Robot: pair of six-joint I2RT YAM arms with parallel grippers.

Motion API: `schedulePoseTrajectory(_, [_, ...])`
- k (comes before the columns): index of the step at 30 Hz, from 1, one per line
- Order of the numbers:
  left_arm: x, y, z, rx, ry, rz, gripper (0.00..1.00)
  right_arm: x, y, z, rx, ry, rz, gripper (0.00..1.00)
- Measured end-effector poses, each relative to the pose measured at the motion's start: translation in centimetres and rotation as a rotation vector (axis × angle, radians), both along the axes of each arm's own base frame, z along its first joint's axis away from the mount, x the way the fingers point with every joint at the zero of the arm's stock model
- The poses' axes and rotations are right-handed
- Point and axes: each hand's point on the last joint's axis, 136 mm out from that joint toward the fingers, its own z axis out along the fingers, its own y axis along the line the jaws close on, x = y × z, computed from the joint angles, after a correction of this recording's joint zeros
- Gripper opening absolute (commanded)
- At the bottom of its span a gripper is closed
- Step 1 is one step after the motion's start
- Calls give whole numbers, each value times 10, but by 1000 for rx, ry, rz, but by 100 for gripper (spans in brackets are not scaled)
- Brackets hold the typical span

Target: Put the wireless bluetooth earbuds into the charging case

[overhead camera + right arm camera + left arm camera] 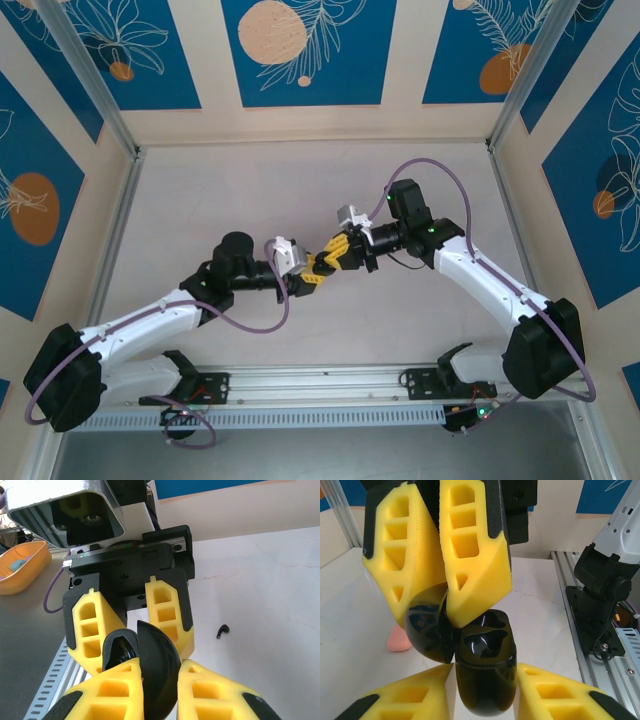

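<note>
Lid-opening step, I'd say: left fingers (535, 677) clamp the charging case (485, 680) off the table (270, 590), right fingers (190, 672) pinch its lid (427, 627) open; an earbud (223, 630) lies loose on the table, so the right fingers likely must release to fetch it.

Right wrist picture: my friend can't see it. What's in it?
Two yellow-fingered grippers hold an open black charging case between them over a white table: the right gripper, at the bottom, pinches its lid and the left gripper, above, grips the case. One tiny black earbud lies on the table at right; an orange bowl sits far left.
</note>
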Motion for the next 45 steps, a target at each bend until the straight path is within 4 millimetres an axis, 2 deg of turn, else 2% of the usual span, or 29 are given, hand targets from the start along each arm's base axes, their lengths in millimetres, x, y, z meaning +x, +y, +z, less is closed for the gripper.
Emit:
schedulePoseTrajectory(5, [0, 0, 5, -16, -8, 2, 37, 5, 0, -4, -24, -14, -28, 16])
schedulePoseTrajectory(11, [1, 0, 6, -22, 3, 9, 29, 5, 0, -5, -31, -42, -44, 16])
schedulePoseTrajectory(14, [1, 0, 6, -22, 2, 9, 32, 5, -1, -4, -30, -56, -51, 16])
schedulePoseTrajectory(20, [1, 0, 6, -21, 3, 9, 33, 5, -2, 0, -21, -81, -61, 16])
schedulePoseTrajectory(31, [1, 0, 5, -20, 4, 9, 21, 4, -2, 2, -17, -84, -61, 17])
schedulePoseTrajectory(36, [0, 0, 3, -13, 6, 7, 19, 5, -2, 1, -19, -78, -69, 32])
schedulePoseTrajectory(45, [1, 4, 5, -9, 2, 19, 19, 18, -7, 2, -16, -38, -135, 44])
